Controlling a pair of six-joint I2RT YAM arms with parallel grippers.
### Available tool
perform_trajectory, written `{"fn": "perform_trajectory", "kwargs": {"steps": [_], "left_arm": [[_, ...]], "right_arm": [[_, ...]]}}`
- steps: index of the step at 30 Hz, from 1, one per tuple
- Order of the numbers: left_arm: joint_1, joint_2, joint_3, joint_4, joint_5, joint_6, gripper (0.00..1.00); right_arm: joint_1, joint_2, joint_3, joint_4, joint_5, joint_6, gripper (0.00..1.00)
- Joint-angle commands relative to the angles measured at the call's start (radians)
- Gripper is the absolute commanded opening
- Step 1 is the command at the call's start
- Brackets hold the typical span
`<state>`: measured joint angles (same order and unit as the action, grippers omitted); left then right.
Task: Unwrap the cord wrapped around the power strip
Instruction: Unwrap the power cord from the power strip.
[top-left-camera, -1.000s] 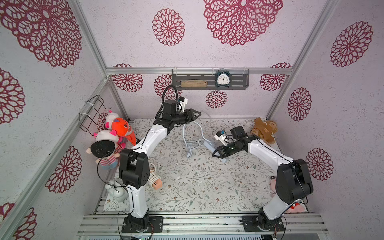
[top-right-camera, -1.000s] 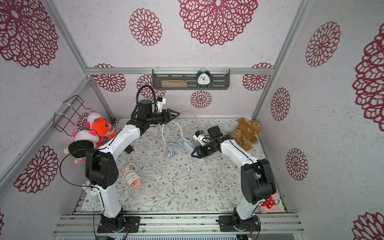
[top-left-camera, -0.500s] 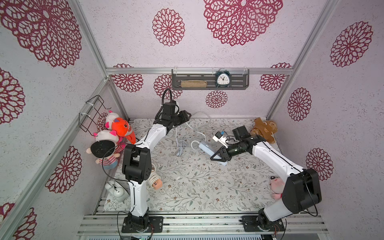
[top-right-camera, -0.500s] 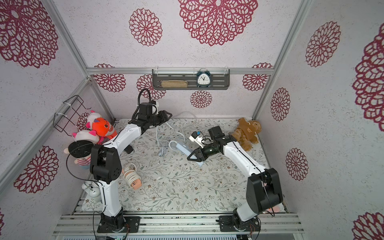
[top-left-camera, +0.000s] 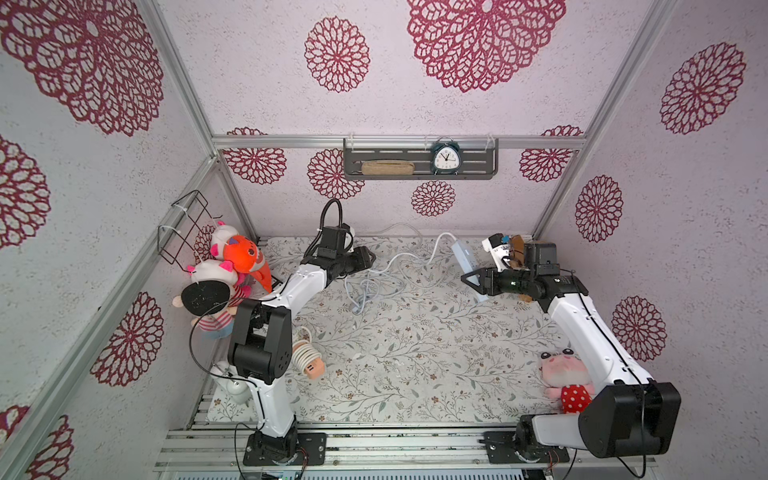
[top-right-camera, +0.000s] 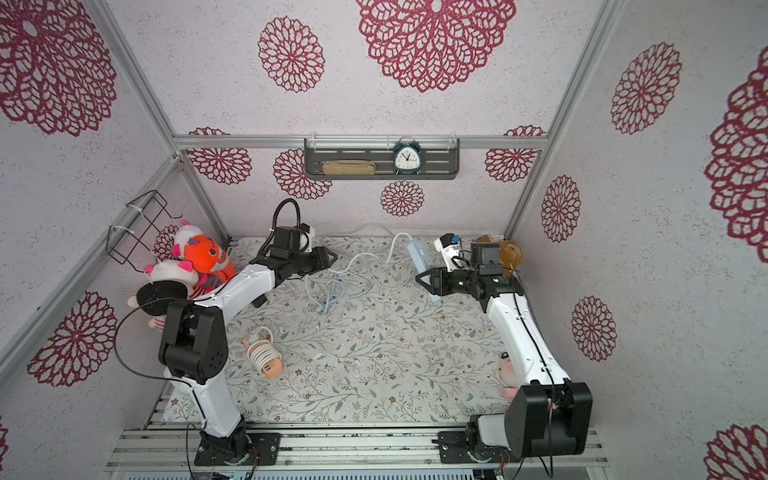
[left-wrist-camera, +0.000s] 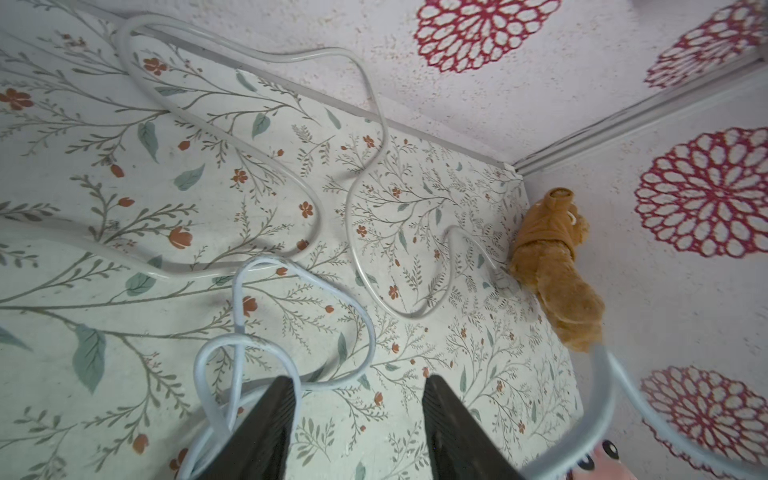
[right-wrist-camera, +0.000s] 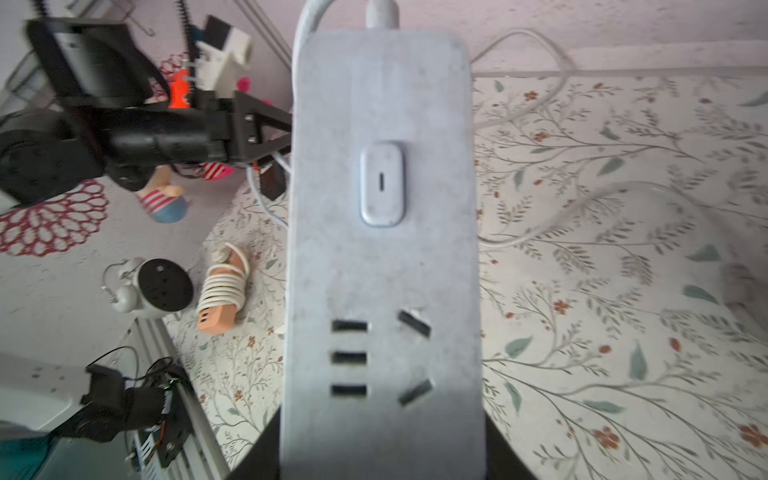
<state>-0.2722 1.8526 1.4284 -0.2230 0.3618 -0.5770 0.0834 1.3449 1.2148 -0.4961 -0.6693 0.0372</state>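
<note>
My right gripper (top-left-camera: 468, 279) is shut on one end of the pale blue power strip (top-left-camera: 466, 259), holding it tilted up above the mat at the back right. In the right wrist view the power strip (right-wrist-camera: 382, 257) fills the middle, its switch and sockets bare, with no cord turns round its body. The white cord (top-left-camera: 365, 286) leaves the strip's far end and lies in loose loops and a small tangle on the mat. My left gripper (top-left-camera: 370, 255) hovers over that tangle, open. In the left wrist view the cord (left-wrist-camera: 371, 332) loops past one finger and nothing sits between the fingers.
A second, orange strip (top-left-camera: 307, 360) with cord wound round it lies near the left arm's base. Plush toys (top-left-camera: 232, 266) pile against the left wall under a wire basket (top-left-camera: 183, 228). A brown teddy (left-wrist-camera: 552, 266) sits in the back right corner and a pink plush (top-left-camera: 561, 374) by the right arm.
My right gripper has carried the power strip to the right and toward the back wall, drawing the cord out. My left gripper has dropped a little lower over the loose loops.
</note>
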Motion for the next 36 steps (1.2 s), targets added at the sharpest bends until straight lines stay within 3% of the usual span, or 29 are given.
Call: {"fn": "perform_trajectory", "kwargs": {"steps": [1, 2, 3, 7, 11, 14, 17, 20, 21, 24, 26, 28, 30, 32, 36], "left_arm": [[-0.004, -0.084, -0.058, 0.038, 0.065, 0.069, 0.78], [-0.010, -0.103, -0.071, 0.047, 0.052, 0.089, 0.93], [-0.020, -0.121, -0.082, 0.048, 0.013, 0.113, 0.98], [-0.057, -0.162, -0.039, -0.051, -0.162, 0.204, 0.97], [-0.073, -0.179, -0.011, -0.075, -0.213, 0.232, 0.97], [-0.101, -0.188, 0.010, -0.099, -0.265, 0.339, 0.97], [-0.121, -0.180, 0.036, -0.128, -0.171, 0.439, 0.98], [-0.139, -0.140, 0.072, -0.151, -0.013, 0.468, 0.85], [-0.145, -0.123, 0.080, -0.137, 0.052, 0.454, 0.77], [-0.173, -0.084, 0.078, -0.010, 0.211, 0.375, 0.70], [-0.202, -0.053, 0.084, 0.083, 0.279, 0.319, 0.77], [-0.229, -0.013, 0.109, 0.142, 0.298, 0.269, 0.91], [-0.250, 0.025, 0.126, 0.196, 0.283, 0.226, 0.98], [-0.261, 0.068, 0.138, 0.279, 0.257, 0.150, 0.99], [-0.283, 0.161, 0.181, 0.375, 0.219, 0.051, 0.88]], "right_arm": [[-0.006, 0.005, 0.034, -0.001, 0.060, 0.033, 0.00], [-0.006, 0.009, 0.031, 0.001, 0.048, 0.034, 0.00], [-0.006, 0.012, 0.030, 0.004, 0.044, 0.037, 0.00], [-0.005, 0.019, 0.038, -0.028, 0.068, 0.014, 0.00], [-0.007, 0.017, 0.026, -0.009, -0.009, 0.027, 0.00], [-0.005, 0.018, 0.033, -0.020, -0.051, 0.031, 0.00], [-0.006, 0.016, 0.041, -0.012, -0.079, 0.076, 0.00], [-0.006, 0.009, 0.043, 0.030, -0.128, 0.156, 0.00], [-0.006, 0.006, 0.044, 0.034, -0.130, 0.178, 0.00], [-0.004, -0.005, 0.040, 0.041, -0.113, 0.223, 0.00], [-0.003, -0.012, 0.027, 0.055, -0.106, 0.241, 0.00], [0.002, -0.023, 0.014, 0.068, -0.088, 0.254, 0.00], [0.012, -0.034, 0.007, 0.079, -0.071, 0.261, 0.00], [0.024, -0.037, -0.002, 0.100, -0.068, 0.274, 0.00], [0.044, -0.035, -0.003, 0.123, -0.055, 0.288, 0.00]]}}
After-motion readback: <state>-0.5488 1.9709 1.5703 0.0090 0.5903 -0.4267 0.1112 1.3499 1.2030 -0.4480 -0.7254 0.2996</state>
